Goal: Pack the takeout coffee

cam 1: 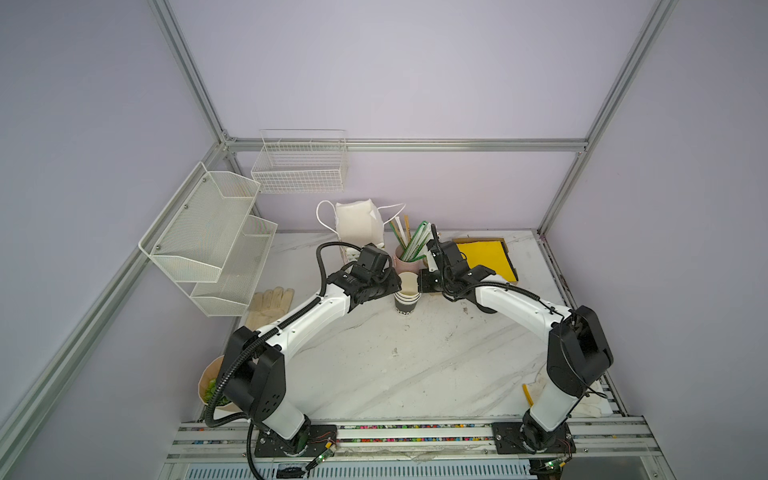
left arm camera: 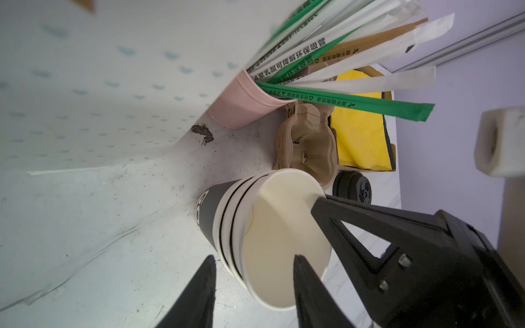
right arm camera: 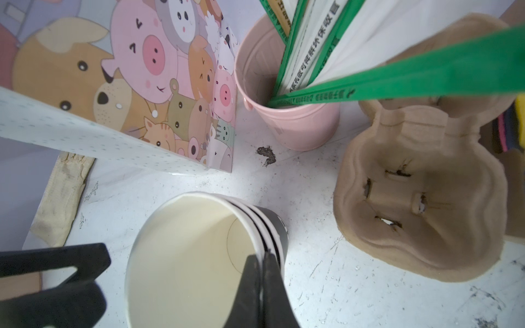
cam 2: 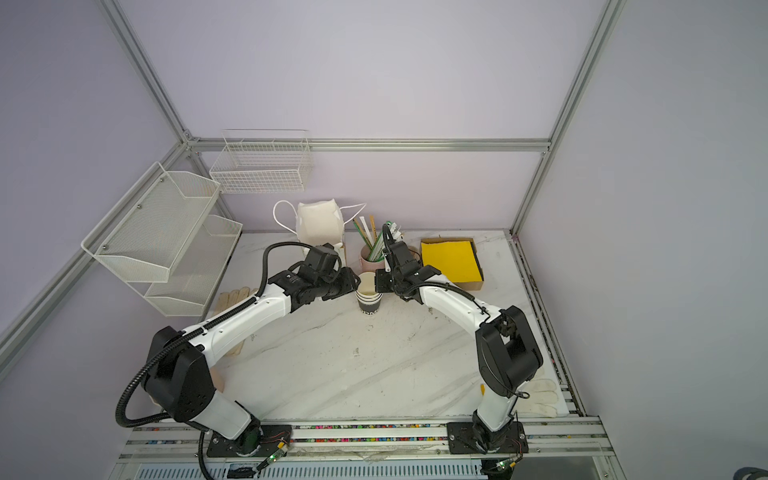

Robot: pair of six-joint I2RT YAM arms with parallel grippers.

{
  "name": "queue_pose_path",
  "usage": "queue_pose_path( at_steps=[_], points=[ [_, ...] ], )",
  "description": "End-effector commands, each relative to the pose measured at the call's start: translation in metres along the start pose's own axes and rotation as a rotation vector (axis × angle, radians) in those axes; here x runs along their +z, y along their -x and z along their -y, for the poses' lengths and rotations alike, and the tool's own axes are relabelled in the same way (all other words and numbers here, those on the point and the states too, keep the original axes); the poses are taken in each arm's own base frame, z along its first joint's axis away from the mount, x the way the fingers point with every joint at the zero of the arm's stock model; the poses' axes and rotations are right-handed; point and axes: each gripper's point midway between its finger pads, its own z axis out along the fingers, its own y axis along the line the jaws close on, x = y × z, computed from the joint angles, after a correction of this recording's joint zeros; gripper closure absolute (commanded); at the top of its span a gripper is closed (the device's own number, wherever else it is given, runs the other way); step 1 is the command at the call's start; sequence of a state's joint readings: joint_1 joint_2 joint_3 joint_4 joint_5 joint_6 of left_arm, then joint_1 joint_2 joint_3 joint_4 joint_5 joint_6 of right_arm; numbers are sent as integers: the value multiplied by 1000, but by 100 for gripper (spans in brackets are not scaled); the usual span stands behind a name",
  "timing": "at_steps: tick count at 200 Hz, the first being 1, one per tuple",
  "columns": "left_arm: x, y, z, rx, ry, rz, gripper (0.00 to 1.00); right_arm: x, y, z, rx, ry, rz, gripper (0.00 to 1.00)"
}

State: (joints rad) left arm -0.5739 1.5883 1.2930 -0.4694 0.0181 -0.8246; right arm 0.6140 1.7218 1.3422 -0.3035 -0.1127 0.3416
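On the desk (cam 1: 386,374) we see right jaws clamping the top cup (right arm camera: 181,255), left jaws parted astride the stack (left arm camera: 208,215).

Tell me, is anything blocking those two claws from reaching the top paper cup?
Nothing visible does. The right gripper is pinched shut on the rim of the top cup, and the left gripper has its jaws astride the wall of the stack it sits in. The pink straw cup stands apart, farther back.

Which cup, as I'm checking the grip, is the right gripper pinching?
The innermost cup, topmost in the nested stack: the right gripper is shut on its rim; the others sit lower.
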Motion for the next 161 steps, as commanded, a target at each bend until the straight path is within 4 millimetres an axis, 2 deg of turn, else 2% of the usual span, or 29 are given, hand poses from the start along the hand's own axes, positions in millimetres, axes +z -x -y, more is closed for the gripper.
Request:
queue_pose_path(
  at_steps=[1,65,101,122,161],
  points=[
    [-10,16,19,39,-18,37,60,-21,13,-12,-27,28,43,100],
    [-7,15,15,73,29,26,74,-22,8,-18,-50,42,31,100],
    [-10,19,18,87,30,34,74,-21,6,-20,-64,41,22,100],
    [-8,17,21,94,26,24,78,-22,6,-22,-67,41,24,100],
    [-6,14,23,111,31,11,77,-20,5,-20,-76,23,23,100]
  ],
)
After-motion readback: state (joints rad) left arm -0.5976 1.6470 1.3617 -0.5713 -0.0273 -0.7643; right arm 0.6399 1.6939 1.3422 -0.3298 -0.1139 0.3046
